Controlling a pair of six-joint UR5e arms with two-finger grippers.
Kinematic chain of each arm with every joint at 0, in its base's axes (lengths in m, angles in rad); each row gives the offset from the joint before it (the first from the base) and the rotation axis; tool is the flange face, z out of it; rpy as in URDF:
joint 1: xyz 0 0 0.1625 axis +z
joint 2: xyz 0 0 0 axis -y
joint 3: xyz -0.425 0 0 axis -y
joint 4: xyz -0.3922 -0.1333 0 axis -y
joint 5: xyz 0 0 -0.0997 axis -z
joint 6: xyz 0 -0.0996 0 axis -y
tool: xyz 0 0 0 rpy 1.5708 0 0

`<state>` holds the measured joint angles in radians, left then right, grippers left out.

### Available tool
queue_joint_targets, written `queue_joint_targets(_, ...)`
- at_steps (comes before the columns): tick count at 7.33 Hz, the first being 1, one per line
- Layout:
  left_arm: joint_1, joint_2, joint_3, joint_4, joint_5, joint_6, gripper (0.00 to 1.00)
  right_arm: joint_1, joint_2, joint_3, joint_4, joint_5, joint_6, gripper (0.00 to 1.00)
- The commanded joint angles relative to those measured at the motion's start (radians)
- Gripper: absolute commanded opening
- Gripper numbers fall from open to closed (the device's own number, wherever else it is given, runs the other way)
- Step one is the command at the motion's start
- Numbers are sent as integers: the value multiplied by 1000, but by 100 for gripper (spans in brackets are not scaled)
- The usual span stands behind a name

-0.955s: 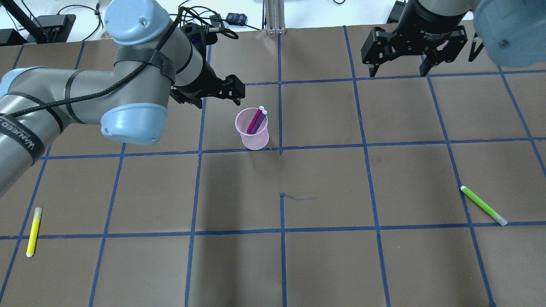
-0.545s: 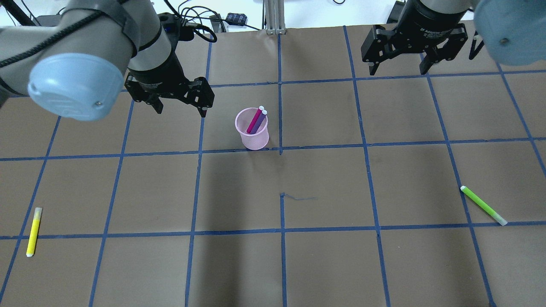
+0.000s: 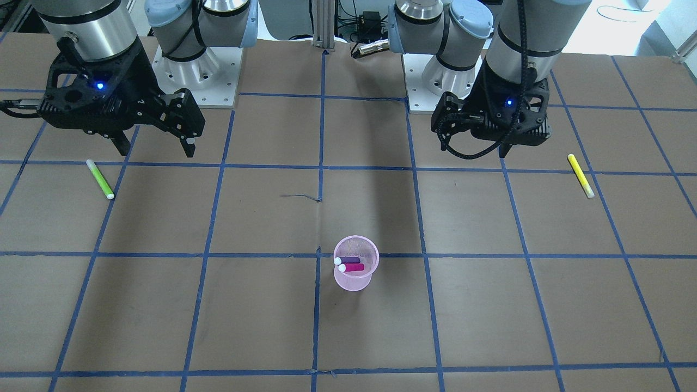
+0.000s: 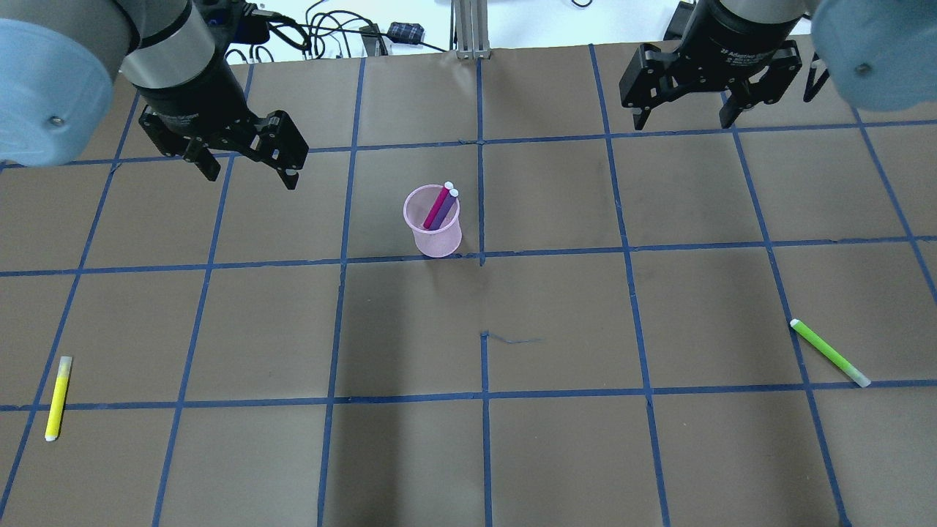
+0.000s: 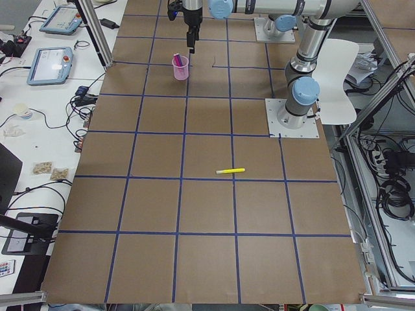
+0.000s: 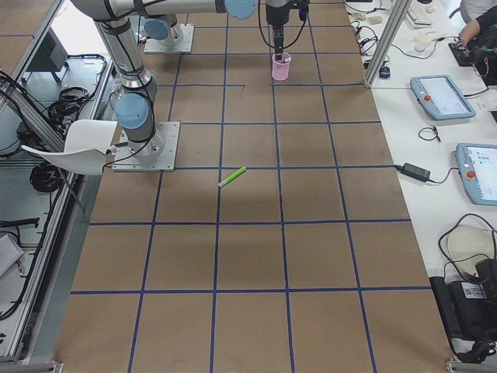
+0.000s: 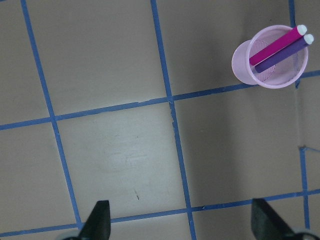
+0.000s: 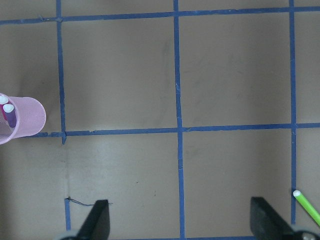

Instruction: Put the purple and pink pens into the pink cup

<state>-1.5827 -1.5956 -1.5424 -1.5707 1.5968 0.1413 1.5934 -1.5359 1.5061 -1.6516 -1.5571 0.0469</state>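
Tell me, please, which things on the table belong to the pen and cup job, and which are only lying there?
Belong to the job: pink cup; pink pen and purple pen, both leaning inside it.

Only lying there: yellow highlighter; green highlighter. Both lie flat, far from the cup.

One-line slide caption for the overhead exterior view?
Pink pen and purple pen in pink cup; left gripper and right gripper open, empty; yellow pen and green pen lie aside.
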Motion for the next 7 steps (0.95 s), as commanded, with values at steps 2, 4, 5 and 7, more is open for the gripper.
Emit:
queue_joint_targets(2, 9, -16, 8, 64, -20, -9, 100, 0, -1, 9, 3, -1, -2, 100)
queue_joint_targets(4, 9, -6, 10, 67, -23, -12, 100, 0, -4, 11, 1, 0, 8, 100)
queue_joint_targets(5, 10, -3, 10, 67, -23, -12, 100, 0, -6, 13, 4, 0, 8, 100)
queue_joint_targets(7, 9, 5, 7, 64, -20, -12, 100, 5, -9, 14, 7, 0, 8, 100)
